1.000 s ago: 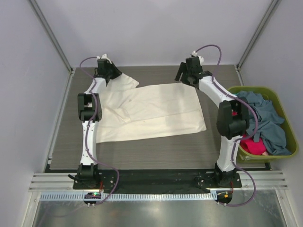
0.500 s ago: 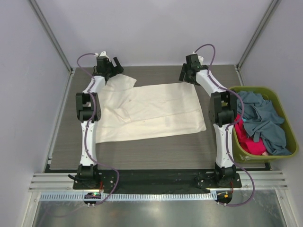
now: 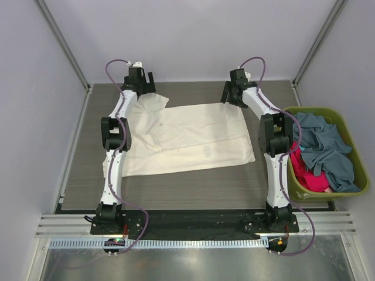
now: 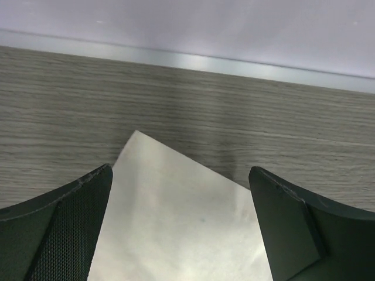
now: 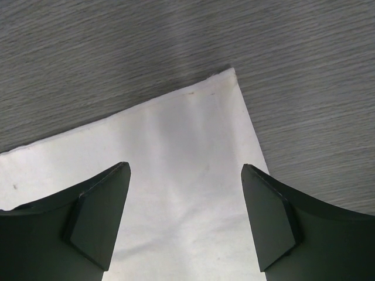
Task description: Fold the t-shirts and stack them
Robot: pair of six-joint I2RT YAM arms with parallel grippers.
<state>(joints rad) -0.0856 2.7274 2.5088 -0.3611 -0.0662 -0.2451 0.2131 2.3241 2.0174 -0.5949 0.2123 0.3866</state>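
A large cream t-shirt (image 3: 187,137) lies spread flat across the middle of the table. My left gripper (image 3: 143,82) hangs open above its far left corner (image 4: 176,211), nothing between the jaws. Over the far right corner (image 5: 193,152) my right gripper (image 3: 232,92) stands open too, its jaws apart and not touching the cloth. A slate grey-blue t-shirt (image 3: 325,143) and a red-pink one (image 3: 310,178) are bunched in the basket at the right.
The olive-green plastic basket (image 3: 363,172) stands at the table's right edge beside the right arm. A low wall (image 4: 187,58) runs along the table's far edge just beyond both grippers. Bare wood-grain table (image 3: 193,187) shows in front of the cream shirt.
My left gripper has opened and let go of the cream shirt's far left corner. The right gripper has come down over the far right corner.
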